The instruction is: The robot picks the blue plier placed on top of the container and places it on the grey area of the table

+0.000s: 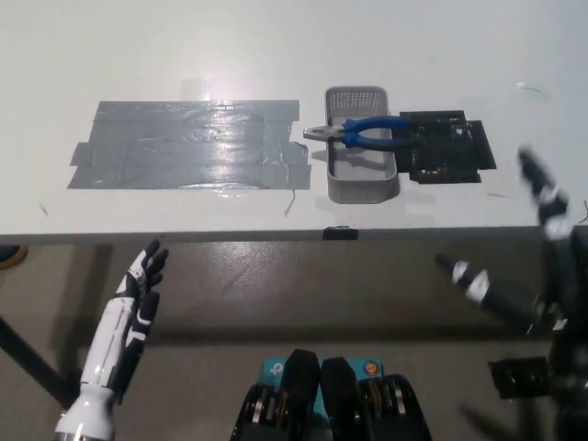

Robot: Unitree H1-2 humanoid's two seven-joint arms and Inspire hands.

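Nearest, white left hand [138,292] low before the counter edge, fingers straight and slightly apart, holding nothing. Black right hand [542,248] raised, fingers spread wide, empty. Beyond both sets of fingers, on the white counter [276,46]: blue-handled metal plier [365,133] lying across the grey plastic mesh container [361,165], just beside the grey tape area [188,144].

The blue plier [366,133] lies crosswise on top of the grey container [361,179] — metal jaws poking past its left rim, blue handles reaching past the right. The grey area [188,144] — a patch of shiny tape strips — lies just left of the container.
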